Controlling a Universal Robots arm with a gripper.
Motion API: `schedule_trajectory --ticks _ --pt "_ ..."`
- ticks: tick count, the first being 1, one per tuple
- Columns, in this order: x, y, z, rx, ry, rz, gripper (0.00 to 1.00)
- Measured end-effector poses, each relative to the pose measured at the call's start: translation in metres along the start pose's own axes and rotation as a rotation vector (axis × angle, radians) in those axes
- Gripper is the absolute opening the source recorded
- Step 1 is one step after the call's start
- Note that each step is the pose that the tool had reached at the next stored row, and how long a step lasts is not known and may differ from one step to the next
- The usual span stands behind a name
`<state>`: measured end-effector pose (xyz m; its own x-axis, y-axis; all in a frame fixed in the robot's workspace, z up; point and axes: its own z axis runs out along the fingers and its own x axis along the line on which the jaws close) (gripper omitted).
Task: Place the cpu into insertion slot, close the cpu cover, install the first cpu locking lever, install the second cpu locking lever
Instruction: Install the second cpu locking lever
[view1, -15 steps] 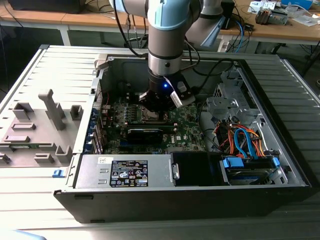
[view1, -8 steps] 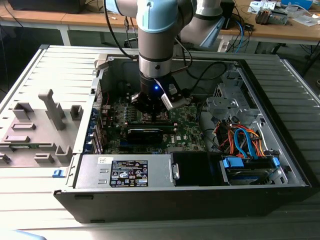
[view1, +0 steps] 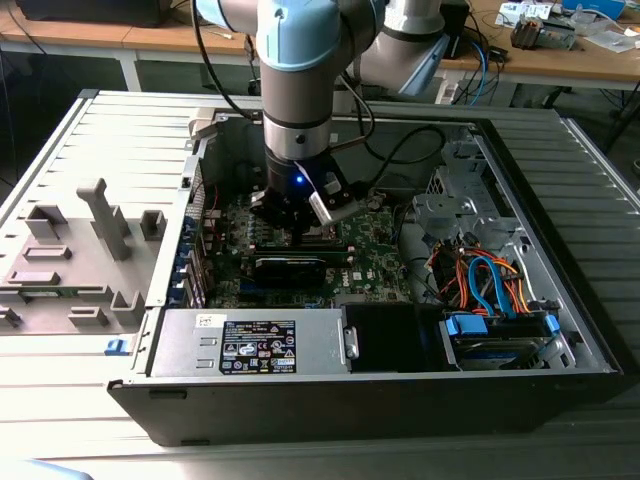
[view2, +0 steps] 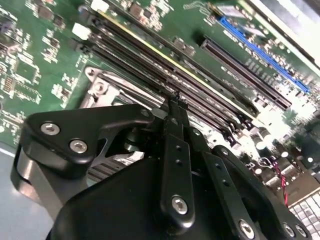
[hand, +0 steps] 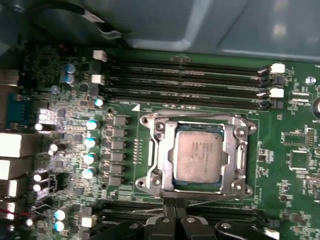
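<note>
In the first wrist view the cpu (hand: 199, 156), a silvery-grey square chip, lies flat in the insertion slot (hand: 145, 183). The cpu cover (hand: 165, 150), a silver frame, lies down around the chip. A thin metal lever rod (hand: 215, 200) runs along the socket edge nearest the fingers. My gripper (hand: 175, 221) is shut, its black fingertips pressed together just outside that edge, with nothing visibly held. In the second wrist view the gripper (view2: 174, 100) points at the board between a silver socket corner (view2: 100, 86) and the long black slots. In the exterior view the gripper (view1: 290, 222) hangs low over the motherboard.
Long black memory slots (hand: 190, 80) flank the socket. The open computer case holds a power supply (view1: 250, 345) at the front, and a drive cage with orange and blue cables (view1: 490, 290) on the exterior view's right. A grey fixture (view1: 80, 250) lies on the exterior view's left.
</note>
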<state>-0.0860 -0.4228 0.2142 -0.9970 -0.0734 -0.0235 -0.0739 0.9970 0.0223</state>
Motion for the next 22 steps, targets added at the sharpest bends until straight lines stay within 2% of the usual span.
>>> schedule_trajectory --ticks 2,4,7,11,12,16,18,21,22 --pt "0.0061 -0.0015 -0.0001 -0.0189 -0.0023 0.000 0.11" --pt "0.0082 -0.0029 -0.0002 -0.0193 -0.0027 0.000 0.11" --pt "0.0123 -0.0081 -0.0003 -0.0192 -0.0033 -0.001 0.11" --pt "0.0155 -0.0097 -0.0004 -0.0232 -0.0033 -0.009 0.11" --pt "0.0163 -0.0097 -0.0005 -0.0288 -0.0036 -0.016 0.11" --pt "0.0165 -0.0097 -0.0001 -0.0565 -0.0033 -0.079 0.11" --pt "0.0181 -0.0096 0.0003 -0.0715 -0.0044 -0.093 0.11" --pt "0.0234 -0.0097 0.0011 -0.0816 -0.0057 -0.096 0.11" --pt "0.0261 -0.0102 0.0017 -0.0871 -0.0064 -0.098 0.11"
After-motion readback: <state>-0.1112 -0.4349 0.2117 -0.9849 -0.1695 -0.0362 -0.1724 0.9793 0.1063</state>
